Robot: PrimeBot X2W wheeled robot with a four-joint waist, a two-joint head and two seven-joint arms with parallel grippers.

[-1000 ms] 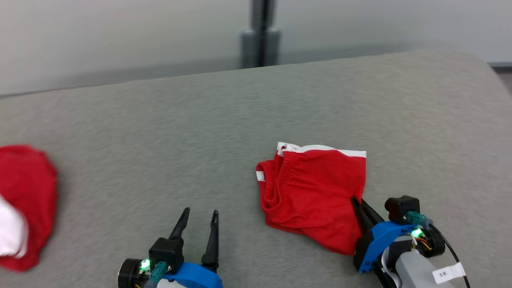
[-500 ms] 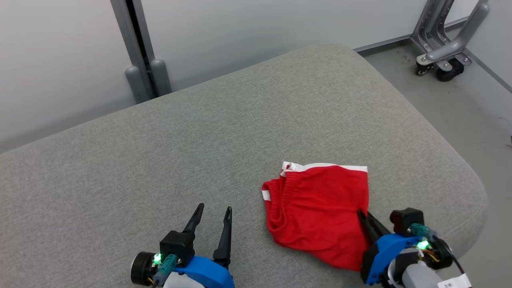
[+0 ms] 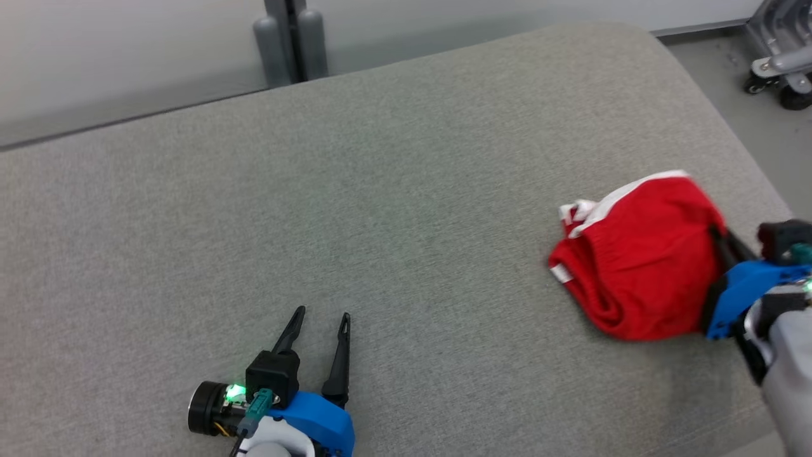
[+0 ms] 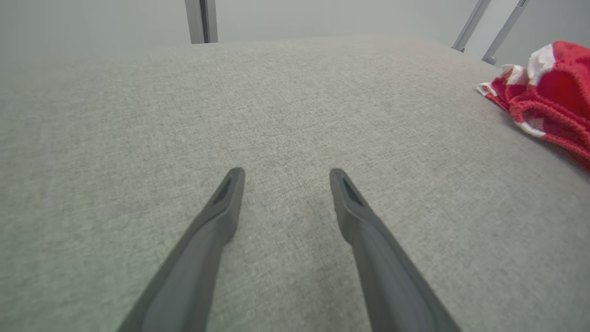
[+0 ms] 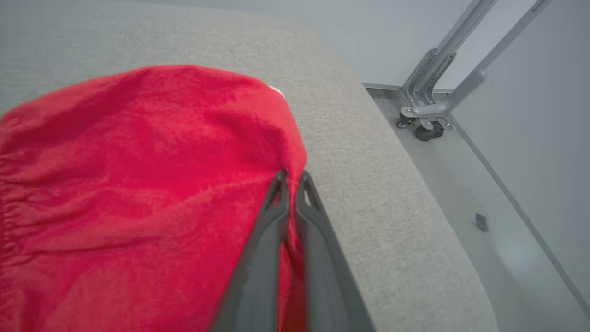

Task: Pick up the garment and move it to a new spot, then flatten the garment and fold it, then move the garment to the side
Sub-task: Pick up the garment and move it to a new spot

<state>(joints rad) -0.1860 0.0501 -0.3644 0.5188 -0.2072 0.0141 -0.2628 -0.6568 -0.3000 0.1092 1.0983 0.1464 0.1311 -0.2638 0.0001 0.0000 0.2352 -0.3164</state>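
The red garment (image 3: 637, 254) sat bunched at the right of the head view, on the grey padded table (image 3: 380, 190) and close to its right edge. A white band ran along the top of the garment, and a small white tab showed at its left side. The right gripper (image 3: 715, 231) came in from the right edge of the frame. Its two dark fingers were pinched together on the garment's right-hand edge. In the right wrist view the fingertips (image 5: 280, 180) were closed, with red cloth caught between them, and the garment (image 5: 138, 184) spread over the left half of the frame. I could not tell whether the whole garment rested on the table or part of it was raised.

The left gripper (image 3: 321, 314) was at the lower left of the head view, well apart from the garment. Its fingers were spread wide and gripped nothing. In the left wrist view it (image 4: 286, 173) hung just over bare table, and the garment (image 4: 548, 97) showed at the upper right.

A grey post (image 3: 290, 38) stood behind the table at the top of the head view. A wheeled metal frame (image 3: 780, 70) stood on the floor at the upper right.
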